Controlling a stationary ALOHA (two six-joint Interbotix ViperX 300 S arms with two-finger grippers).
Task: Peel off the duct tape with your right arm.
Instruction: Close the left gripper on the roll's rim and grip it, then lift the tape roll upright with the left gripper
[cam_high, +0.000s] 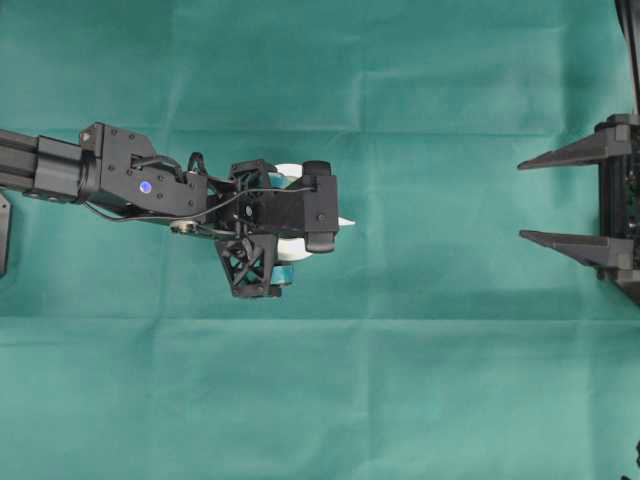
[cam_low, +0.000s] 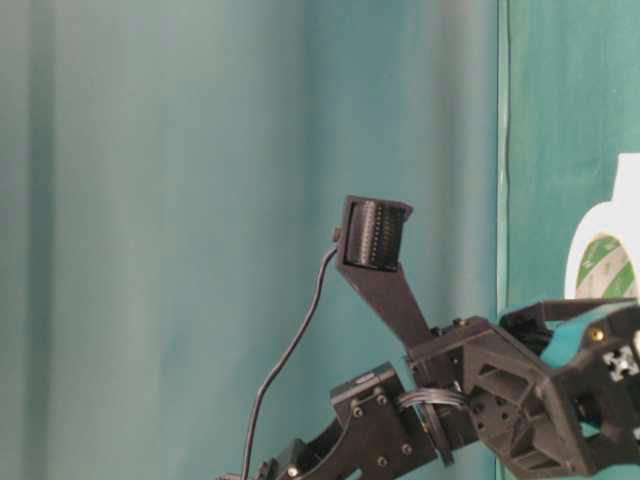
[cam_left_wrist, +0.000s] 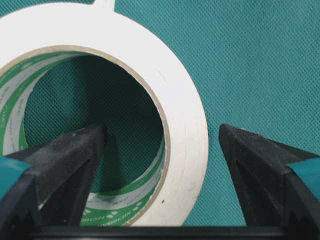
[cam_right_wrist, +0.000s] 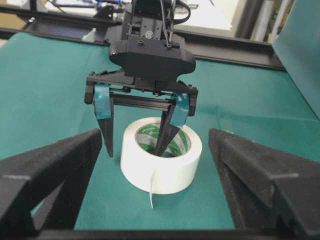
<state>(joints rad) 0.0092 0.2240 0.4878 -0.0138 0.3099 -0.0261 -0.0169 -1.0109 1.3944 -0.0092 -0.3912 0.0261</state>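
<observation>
While a green cloth (cam_high: 420, 400) covers the whole table, a wide white roll of duct tape (cam_right_wrist: 161, 155) lies flat on it near the middle, its round hole facing up. Green print lines the roll's inner cardboard core, and a loose white strip end (cam_right_wrist: 151, 192) hangs off the outer wall on the side facing the right arm's camera.

From the left side of the overhead view, the left gripper (cam_right_wrist: 135, 145) points down over the roll with its jaws spread wide and nothing clamped. One of its teal-taped fingers (cam_right_wrist: 172, 127) reaches down into the roll's hole; the other stands just outside the roll's wall, so the wall sits between them. Whether either finger touches the tape cannot be told.

At the right edge of the overhead view, the right gripper (cam_high: 560, 197) sits well apart from the roll. Its two plain black pointed fingers are fully spread, level, aimed toward the tape, and empty.
</observation>
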